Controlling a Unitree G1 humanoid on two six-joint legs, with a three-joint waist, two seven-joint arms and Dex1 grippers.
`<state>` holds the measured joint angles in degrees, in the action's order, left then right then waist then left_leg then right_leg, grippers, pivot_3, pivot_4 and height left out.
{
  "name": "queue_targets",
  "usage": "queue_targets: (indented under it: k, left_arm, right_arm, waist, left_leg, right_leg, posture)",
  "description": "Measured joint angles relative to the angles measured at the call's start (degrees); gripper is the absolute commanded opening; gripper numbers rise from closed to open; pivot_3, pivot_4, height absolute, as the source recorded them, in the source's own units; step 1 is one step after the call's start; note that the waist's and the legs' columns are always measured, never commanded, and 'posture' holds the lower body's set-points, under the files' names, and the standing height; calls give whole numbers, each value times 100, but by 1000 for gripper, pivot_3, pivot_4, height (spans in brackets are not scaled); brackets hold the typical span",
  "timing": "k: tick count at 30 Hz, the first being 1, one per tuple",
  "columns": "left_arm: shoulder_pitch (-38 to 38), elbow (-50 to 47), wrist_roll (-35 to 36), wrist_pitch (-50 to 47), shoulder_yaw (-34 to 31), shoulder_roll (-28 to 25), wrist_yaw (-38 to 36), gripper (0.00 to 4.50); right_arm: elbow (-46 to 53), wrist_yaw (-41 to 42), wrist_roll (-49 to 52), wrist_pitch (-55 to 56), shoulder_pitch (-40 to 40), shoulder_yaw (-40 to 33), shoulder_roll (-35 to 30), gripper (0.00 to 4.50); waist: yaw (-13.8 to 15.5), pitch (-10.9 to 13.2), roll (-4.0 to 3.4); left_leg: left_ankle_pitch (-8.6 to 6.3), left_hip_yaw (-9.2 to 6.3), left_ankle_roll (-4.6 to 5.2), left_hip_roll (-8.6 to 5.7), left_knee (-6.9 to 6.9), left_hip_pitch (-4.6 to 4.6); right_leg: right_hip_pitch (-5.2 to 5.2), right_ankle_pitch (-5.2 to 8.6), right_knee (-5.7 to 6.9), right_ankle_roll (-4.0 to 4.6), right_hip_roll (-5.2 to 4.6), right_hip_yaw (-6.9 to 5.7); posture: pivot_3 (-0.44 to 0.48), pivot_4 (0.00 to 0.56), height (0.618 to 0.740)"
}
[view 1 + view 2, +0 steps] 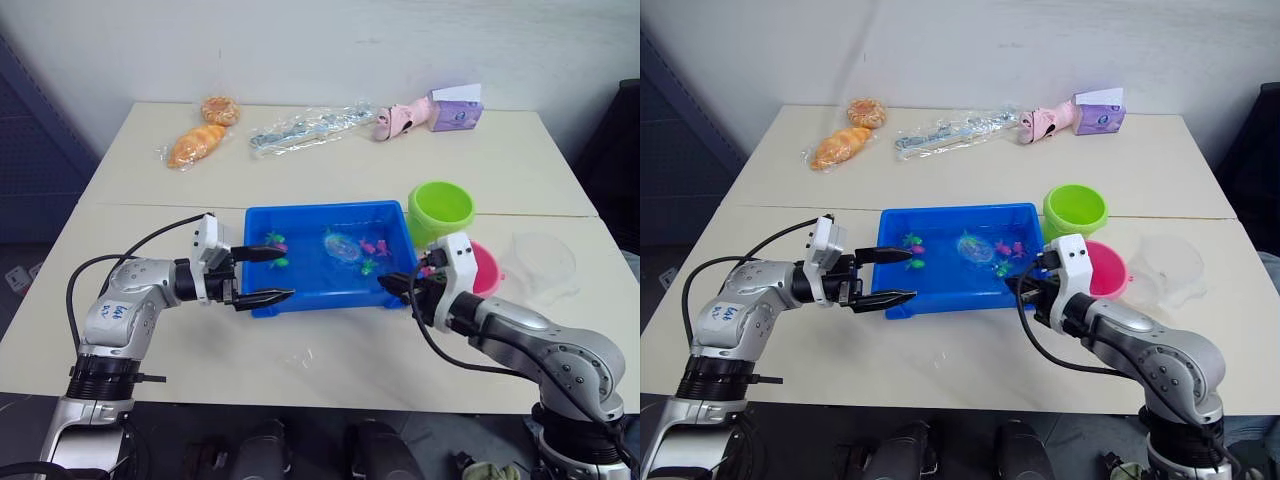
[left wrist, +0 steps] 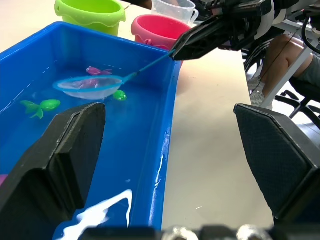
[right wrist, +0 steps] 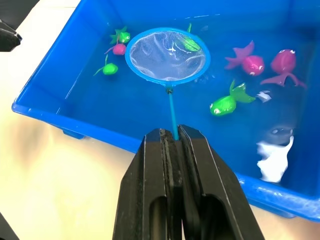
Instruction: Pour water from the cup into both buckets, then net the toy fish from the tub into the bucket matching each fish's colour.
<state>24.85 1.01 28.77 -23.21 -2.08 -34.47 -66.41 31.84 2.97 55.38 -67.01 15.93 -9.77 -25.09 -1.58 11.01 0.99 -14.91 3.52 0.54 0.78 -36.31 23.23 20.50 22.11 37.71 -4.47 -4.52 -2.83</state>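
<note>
Right gripper (image 3: 171, 134), rising from the bottom centre of the right wrist frame, is clenched on the thin handle of the net (image 3: 166, 55), whose light blue hoop lies in the water of the blue tub (image 1: 262, 299) at the frame's upper centre. Around the hoop float toy fish: a green fish (image 3: 226, 102) at centre right, two pink fish (image 3: 250, 62) at upper right, and a small green and pink cluster at upper left. In the left eye frame the left gripper (image 1: 264, 276) sits left of centre, fingers spread apart and grasping nothing, one finger above the tub's left rim and the other at its near left corner. The green bucket (image 1: 440, 209) stands just beside the tub's far right corner, at centre right; the pink bucket (image 1: 488, 268) lies below it, partly behind the right arm. The transparent cup (image 1: 543, 262) rests at the right edge, near the pink bucket. Packaged items line the table's upper part
</note>
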Motion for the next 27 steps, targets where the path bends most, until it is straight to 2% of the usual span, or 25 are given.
queue_targets:
  k: [14,27]
  left_arm:
    - [0,0,0,-1,44,20,4,4428]
    - [5,1,0,1,46,26,7,4428]
  right_arm:
    - [-429,146,-703,311,27,58,-48,0]
    - [-383,252,-649,50,-84,91,92,0]
  waist:
    - [2,0,0]
    - [2,-1,1]
  left_leg:
    - [1,2,-2,0,0,0]
    - [1,0,-2,0,0,-1]
  right_leg:
    - [1,0,0,0,0,0]
    - [0,0,1,0,0,0]
  posture:
    - [0,150,740]
    - [0,150,740]
